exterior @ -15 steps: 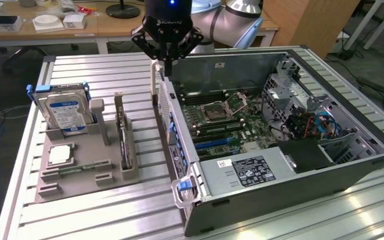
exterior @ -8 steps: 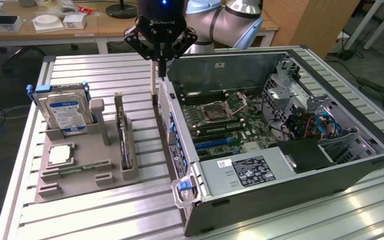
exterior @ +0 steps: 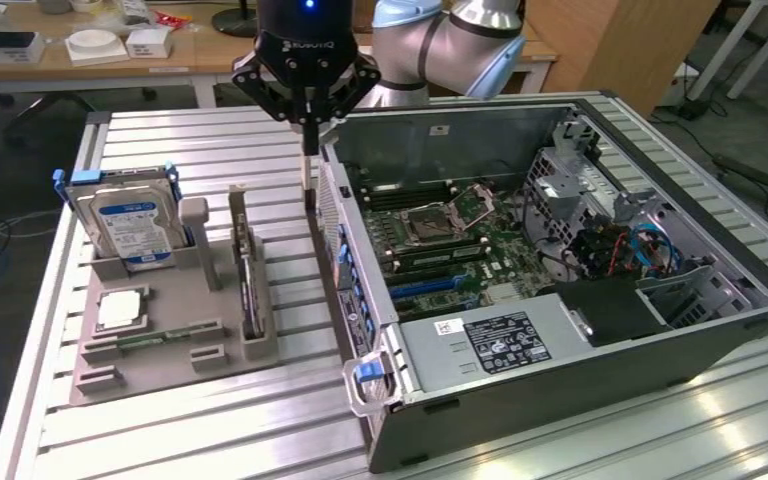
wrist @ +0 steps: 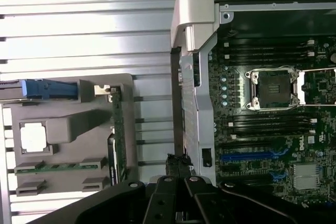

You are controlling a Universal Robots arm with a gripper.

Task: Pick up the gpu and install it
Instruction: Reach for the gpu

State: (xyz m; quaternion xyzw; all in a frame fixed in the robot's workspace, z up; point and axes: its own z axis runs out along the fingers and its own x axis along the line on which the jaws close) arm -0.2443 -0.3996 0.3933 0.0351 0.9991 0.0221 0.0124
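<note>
The gpu (exterior: 244, 268) stands on edge in a slot of the grey holder tray (exterior: 171, 345), a thin green card with a dark face. In the wrist view the gpu (wrist: 116, 135) appears edge-on along the side of the tray (wrist: 68, 124). My gripper (exterior: 309, 170) hangs shut with nothing in it, over the gap between the tray and the open computer case (exterior: 704, 335). It is above the gpu, toward the exterior view's right, and apart from it. The shut fingertips (wrist: 178, 165) sit by the case's rear wall.
A hard drive with a blue-white label (exterior: 131, 225), a square processor (exterior: 120, 308) and a memory stick (exterior: 157, 338) share the tray. Inside the case lies the motherboard (exterior: 471, 240) with blue slots (wrist: 252, 156). The ribbed metal table (exterior: 197, 420) carries everything.
</note>
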